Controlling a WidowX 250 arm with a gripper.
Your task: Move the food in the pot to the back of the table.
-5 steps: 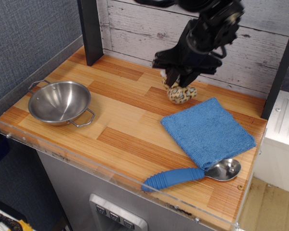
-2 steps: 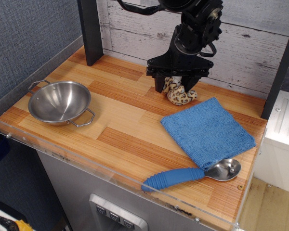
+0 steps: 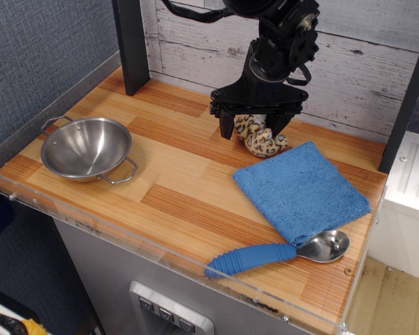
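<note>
- Desk (image 3: 181, 188): the plank top of light and reddish-brown strips that you see filling the view, edged by a clear acrylic rim along its front and right sides. A whitewashed board wall (image 3: 363, 49) closes it off at the back, and a dark post (image 3: 131, 42) stands at its rear left corner.
- Robot arm (image 3: 279, 42): a black arm that reaches down from the top of the view over the rear middle of the desk.
- Blue cloth (image 3: 300, 190): folded flat on the right half of the desk, with its rear corner just beside the toy.
- Pot (image 3: 87, 148): a shallow shiny steel bowl with two wire loop handles, upright near the front left corner and well apart from the arm. You can see bare metal inside it.
- Spoon (image 3: 279, 253): a steel bowl and a blue ribbed handle, lying along the front right edge and touching the front edge of the cloth.
- Gripper (image 3: 255, 128): spread wide, one finger on either side of the toy; you can see a gap at each finger, so it grips nothing.
- Food (image 3: 260, 136): a cream-and-tan spotted toy resting on the desk near the back wall, between the fingers.
</note>
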